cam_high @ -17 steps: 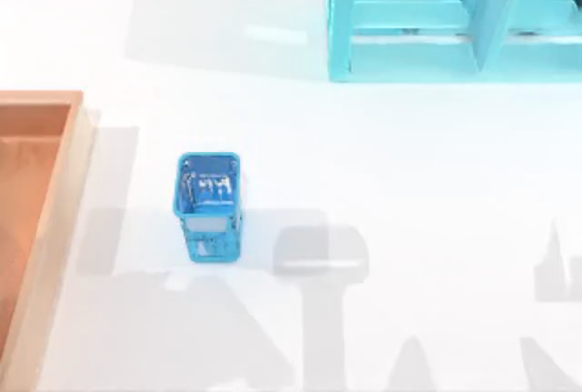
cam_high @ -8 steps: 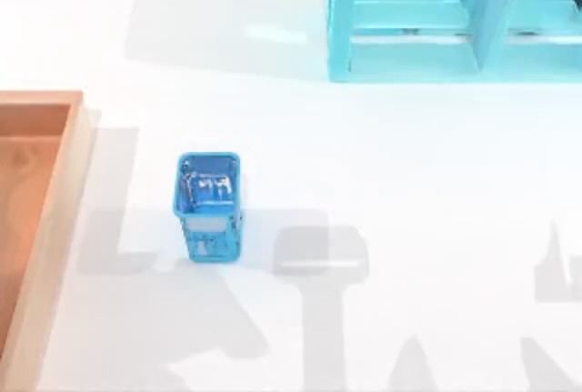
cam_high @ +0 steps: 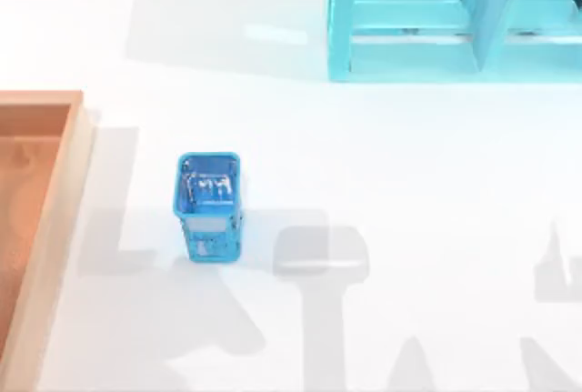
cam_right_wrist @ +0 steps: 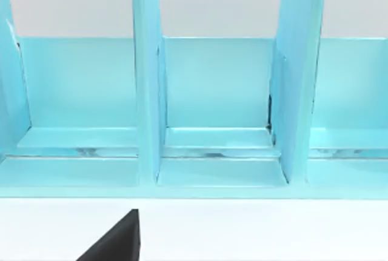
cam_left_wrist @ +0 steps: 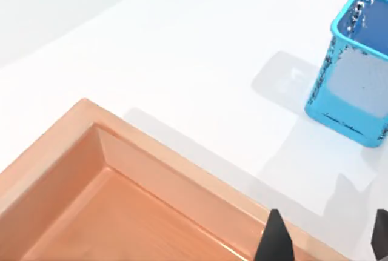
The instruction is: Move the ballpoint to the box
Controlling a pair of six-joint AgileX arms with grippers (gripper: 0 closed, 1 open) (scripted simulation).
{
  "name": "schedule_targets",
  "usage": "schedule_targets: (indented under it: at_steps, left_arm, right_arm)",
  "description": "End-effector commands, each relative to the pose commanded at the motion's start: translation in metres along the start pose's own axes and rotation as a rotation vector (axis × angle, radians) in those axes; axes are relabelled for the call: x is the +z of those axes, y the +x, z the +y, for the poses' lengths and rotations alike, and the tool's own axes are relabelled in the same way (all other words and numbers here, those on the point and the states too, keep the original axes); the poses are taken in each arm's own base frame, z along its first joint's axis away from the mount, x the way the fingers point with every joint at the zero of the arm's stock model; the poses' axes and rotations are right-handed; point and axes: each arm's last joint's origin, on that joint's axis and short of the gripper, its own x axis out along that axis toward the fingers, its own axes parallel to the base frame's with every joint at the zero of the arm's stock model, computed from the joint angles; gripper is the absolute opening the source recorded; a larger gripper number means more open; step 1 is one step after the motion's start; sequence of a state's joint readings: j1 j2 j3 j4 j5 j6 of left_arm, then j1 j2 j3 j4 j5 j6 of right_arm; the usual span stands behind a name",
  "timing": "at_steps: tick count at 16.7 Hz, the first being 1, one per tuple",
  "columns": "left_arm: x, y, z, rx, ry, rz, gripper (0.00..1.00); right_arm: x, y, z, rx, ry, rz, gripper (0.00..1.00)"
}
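The box (cam_high: 41, 219) is orange-brown inside with lighter tan walls. The mesh holder (cam_high: 208, 206) is bright blue, the shelf (cam_high: 436, 19) cyan, the table (cam_high: 409, 155) white.

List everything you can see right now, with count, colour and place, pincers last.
box: one, orange-brown inside with tan walls, left edge of the table.
pen holder: one, blue mesh, upright, right of the box, apart from it.
shelf unit: one, cyan, open compartments, far right of the table.
table: one, white.
left pincer: two dark fingertips apart, over the box's wall near the pen holder.
right pincer: one dark fingertip, facing the shelf unit.
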State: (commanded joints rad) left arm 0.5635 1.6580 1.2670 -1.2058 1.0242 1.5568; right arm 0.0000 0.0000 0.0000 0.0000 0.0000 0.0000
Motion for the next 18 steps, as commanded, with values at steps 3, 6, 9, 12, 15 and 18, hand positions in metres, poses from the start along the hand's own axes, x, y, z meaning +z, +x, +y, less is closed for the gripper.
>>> schedule_targets:
  at_steps: [3,6,9,12,15,18]
  left_arm:
    - [0.0000,0.0000,0.0000,0.000,0.000,0.000,0.30]
    - [0.0000,0.0000,0.0000,0.000,0.000,0.000,0.53]
    - [0.0000,0.0000,0.0000,0.000,0.000,0.000,0.75]
    - [0.0000,0.0000,0.0000,0.000,0.000,0.000,0.98]
    - [0.0000,0.0000,0.0000,0.000,0.000,0.000,1.00]
    - [0.0000,0.0000,0.0000,0.000,0.000,0.000,1.00]
  right_arm:
    - [0.0000,0.0000,0.0000,0.000,0.000,0.000,1.00]
    - [0.0000,0.0000,0.0000,0.000,0.000,0.000,1.00]
    - [0.0000,0.0000,0.0000,0.000,0.000,0.000,1.00]
    - [0.0000,0.0000,0.0000,0.000,0.000,0.000,1.00]
    - [0.0000,0.0000,0.0000,0.000,0.000,0.000,1.00]
    - [0.0000,0.0000,0.0000,0.000,0.000,0.000,1.00]
